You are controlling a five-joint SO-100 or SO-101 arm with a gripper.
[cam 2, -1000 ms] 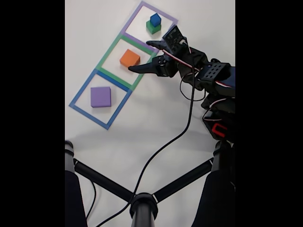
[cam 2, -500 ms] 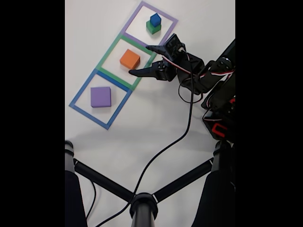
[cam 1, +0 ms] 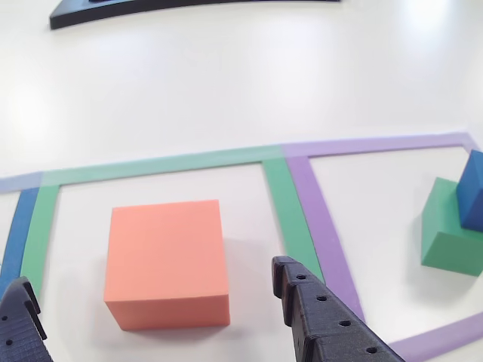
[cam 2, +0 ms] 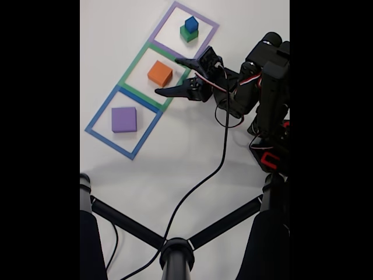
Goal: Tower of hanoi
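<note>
An orange cube sits inside the green taped square. A small blue cube is stacked on a green cube in the purple square. A purple cube lies in the blue square. My gripper is open, its black fingers spread on either side of the orange cube's near face, just short of it and holding nothing.
The surface is a white table. The arm's black cable trails across it toward a dark stand at the bottom of the fixed view. A dark curved object lies at the far edge in the other view.
The arm has stretched out and lowered, carrying the open gripper slightly left toward the orange cube. The cubes have not moved.
</note>
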